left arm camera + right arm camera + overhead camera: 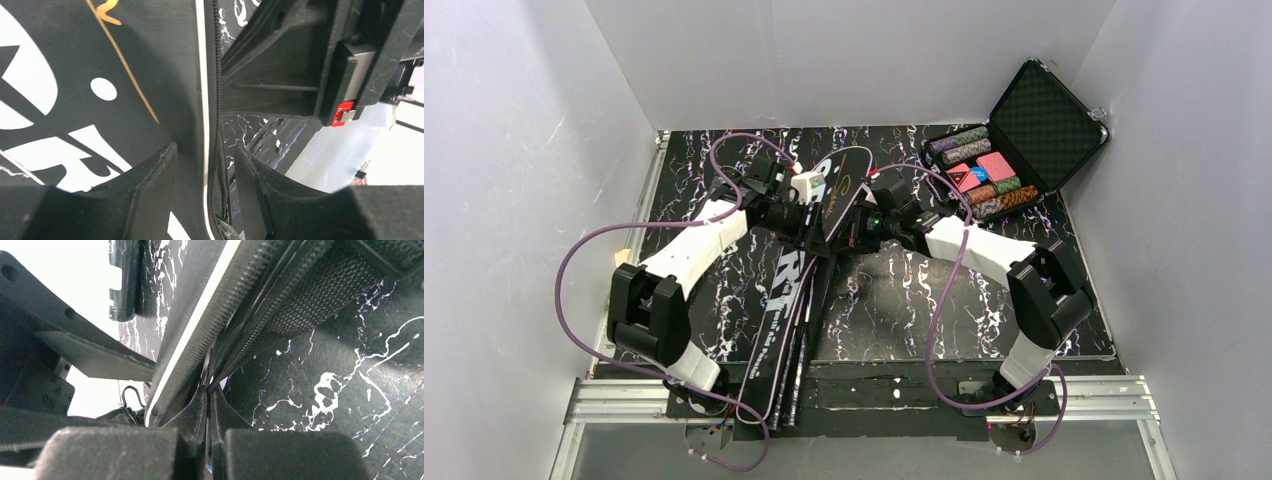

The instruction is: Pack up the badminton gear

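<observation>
Here, the right gripper [207, 396] is clenched on the zip seam [225, 315] of the black racket bag [786, 285], while the left gripper [205, 160], released, straddles that seam; the light, limp fabric seems best pinched along this firmer edge.

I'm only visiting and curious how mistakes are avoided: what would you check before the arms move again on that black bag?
1. Grip: right tool pinched shut on the zipper edge of the long black racket-shaped bag lettered in white: ok.
2. Release: left tool has its fingers apart, either side of the bag's white-piped edge: ok.
3. Zipper closed: not ok; its toothed rows seem to gape in the right wrist view.
4. Rackets fully inside: cannot tell.
5. Open black hard case of coloured poker chips apart from both arms: ok.
</observation>
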`<state>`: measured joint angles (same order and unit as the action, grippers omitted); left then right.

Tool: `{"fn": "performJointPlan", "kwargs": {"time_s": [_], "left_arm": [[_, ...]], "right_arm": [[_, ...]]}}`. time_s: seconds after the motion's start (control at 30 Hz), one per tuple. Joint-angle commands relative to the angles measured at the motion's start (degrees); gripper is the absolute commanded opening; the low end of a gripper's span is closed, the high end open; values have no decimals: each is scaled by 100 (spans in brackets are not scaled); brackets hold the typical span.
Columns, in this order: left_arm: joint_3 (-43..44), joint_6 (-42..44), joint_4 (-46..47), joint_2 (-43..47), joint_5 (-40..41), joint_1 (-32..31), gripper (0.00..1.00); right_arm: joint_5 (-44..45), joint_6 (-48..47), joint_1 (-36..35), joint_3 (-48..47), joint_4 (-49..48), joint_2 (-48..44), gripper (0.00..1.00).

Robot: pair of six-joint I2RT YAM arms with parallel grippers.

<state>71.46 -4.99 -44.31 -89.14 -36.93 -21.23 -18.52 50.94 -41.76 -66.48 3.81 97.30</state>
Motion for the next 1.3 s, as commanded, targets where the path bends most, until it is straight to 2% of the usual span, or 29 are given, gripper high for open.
{"fn": "performJointPlan", "kwargs": {"time_s": [0.0,0.33,0.5,0.8,0.9,1.1,1.2,1.27], "left_arm": [[76,190,168,303,-266,-482,44],[-67,250,216,372,481,-902,44],[-193,454,161,564,1110,-1266,44],[-343,808,67,585,1834,-1818,44],[-335,849,-6,479,1925,-1836,38],[-334,923,-96,469,2162,-1840,0],[-295,946,-155,596,2124,-1835,0],[-247,932,-178,666,2054,-1838,0]], "right_arm": [[-257,105,-34,-338,100,-451,1],[-243,142,-34,-908,912,-647,1],[-275,180,-34,-1193,1238,-655,1],[-252,322,-34,-1470,1413,-683,1],[-194,287,-32,-1490,1467,-760,1],[-9,140,-29,-1540,1584,-841,1],[70,87,-25,-1487,1647,-860,1],[81,74,-10,-1399,1662,-871,5]]}}
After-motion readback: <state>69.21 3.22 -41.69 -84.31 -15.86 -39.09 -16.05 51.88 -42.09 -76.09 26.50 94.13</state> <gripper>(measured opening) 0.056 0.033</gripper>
